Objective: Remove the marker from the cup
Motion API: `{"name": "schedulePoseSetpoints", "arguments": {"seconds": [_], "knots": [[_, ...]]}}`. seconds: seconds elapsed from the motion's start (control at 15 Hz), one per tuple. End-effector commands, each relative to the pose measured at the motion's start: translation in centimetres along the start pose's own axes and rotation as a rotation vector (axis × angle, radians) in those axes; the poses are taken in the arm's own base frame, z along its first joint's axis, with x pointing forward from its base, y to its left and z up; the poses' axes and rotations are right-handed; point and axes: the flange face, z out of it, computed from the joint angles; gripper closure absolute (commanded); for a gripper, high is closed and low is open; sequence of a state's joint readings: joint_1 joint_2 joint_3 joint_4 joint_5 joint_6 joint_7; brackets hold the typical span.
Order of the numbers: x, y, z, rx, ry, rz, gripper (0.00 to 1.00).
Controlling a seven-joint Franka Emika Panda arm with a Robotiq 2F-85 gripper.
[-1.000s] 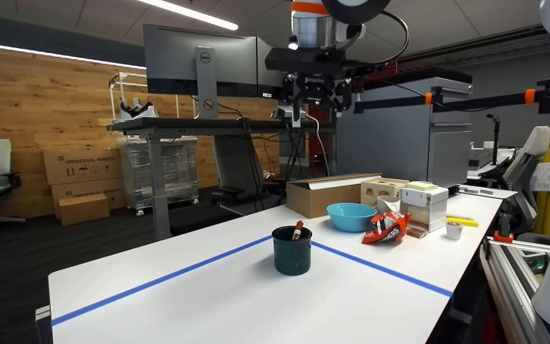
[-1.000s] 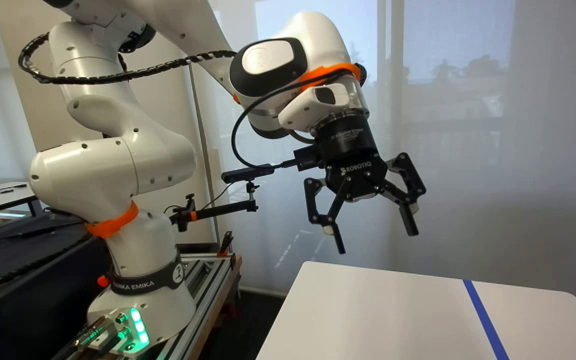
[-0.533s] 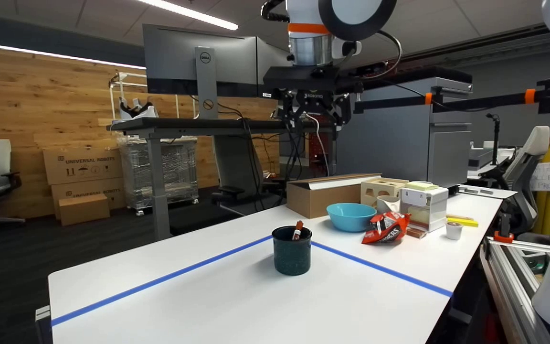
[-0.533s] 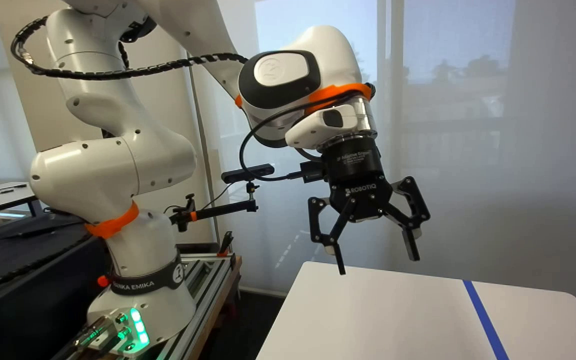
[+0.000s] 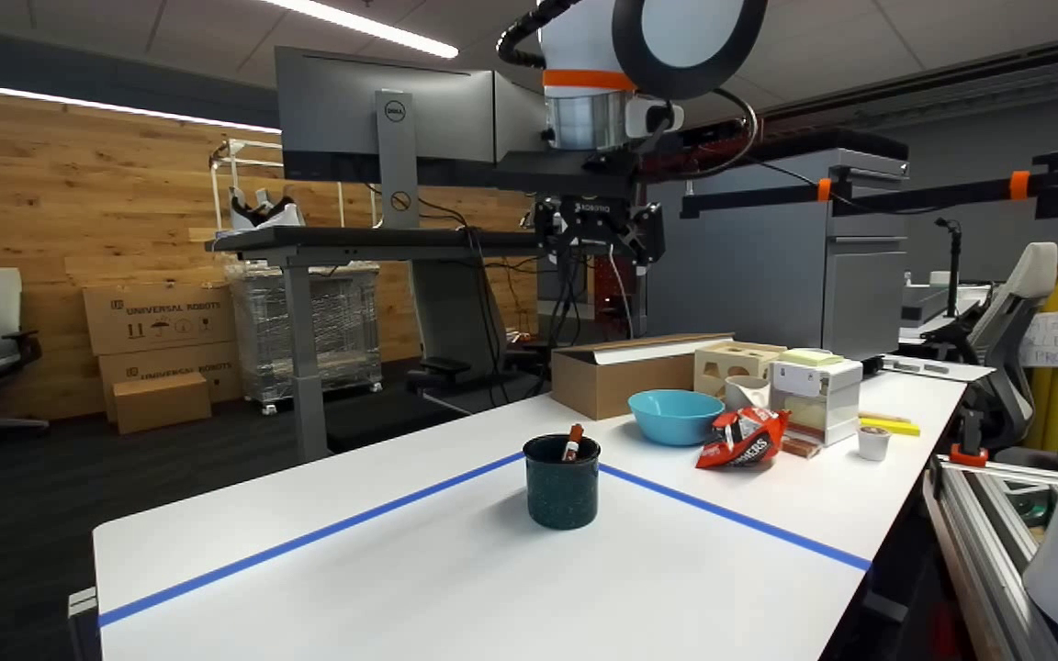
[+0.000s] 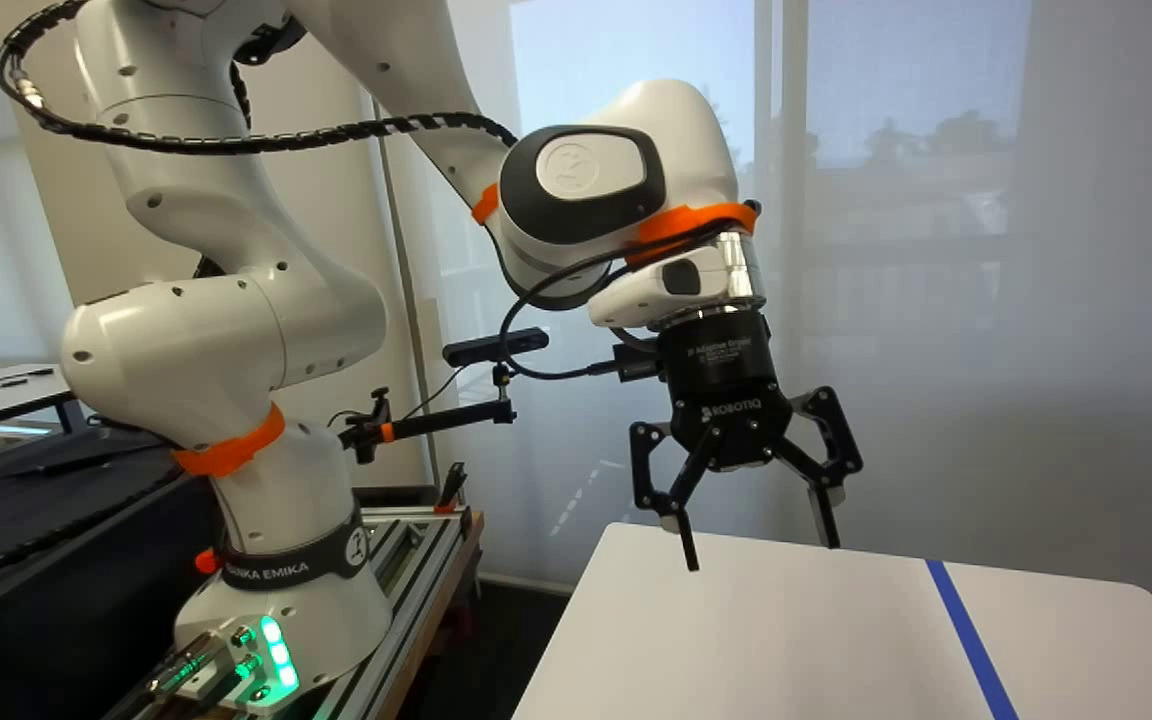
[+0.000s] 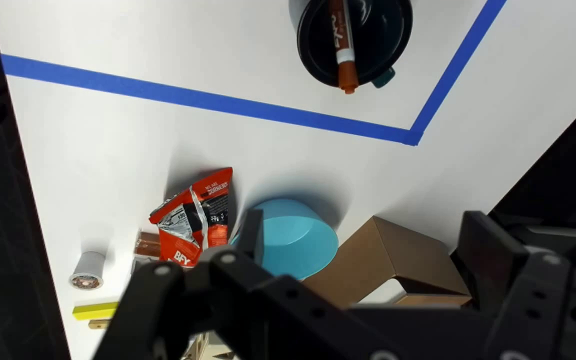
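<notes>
The dark teal cup [image 5: 563, 496] stands upright on the white table inside the blue tape lines in an exterior view. The marker [image 5: 572, 442] leans in it with its orange-brown cap above the rim. In the wrist view, the cup [image 7: 385, 37] is at the top edge, partly cut off. There the marker [image 7: 343, 37] shows a red-brown body, a white band and its cap over the rim. My gripper [image 6: 763, 557] is open and empty, above the table. In the wrist view, its spread fingers [image 7: 365, 225] frame the bowl and box area, away from the cup.
Behind the cup stand a light blue bowl [image 5: 676, 416], a red snack bag [image 5: 743, 438], a cardboard box [image 5: 625, 384] and a white box [image 5: 816, 399]. A small white pod [image 5: 873, 443] sits near the table edge. Blue tape [image 7: 208, 101] crosses the table.
The arm and gripper have moved down towards the table, with the wrist turning more upright. The gripper stays open. The cup and marker have not moved.
</notes>
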State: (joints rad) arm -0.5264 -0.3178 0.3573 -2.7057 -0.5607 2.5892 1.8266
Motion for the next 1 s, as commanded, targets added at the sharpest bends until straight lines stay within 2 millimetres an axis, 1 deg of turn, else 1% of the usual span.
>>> {"name": "schedulePoseSetpoints", "arguments": {"seconds": [0.0, 0.2, 0.4, 0.67, 0.93], "knots": [[-1.2, -1.6, 2.2, -0.028, -0.012, -0.004, 0.0], [-1.7, -2.5, 4.0, -0.046, -0.023, -0.017, 0.0], [-1.6, -3.7, 5.7, -0.064, -0.032, -0.024, 0.0], [-1.0, -5.1, 8.3, -0.087, -0.026, -0.015, 0.0], [-1.2, -5.7, 10.4, -0.109, -0.031, -0.029, 0.0]]}}
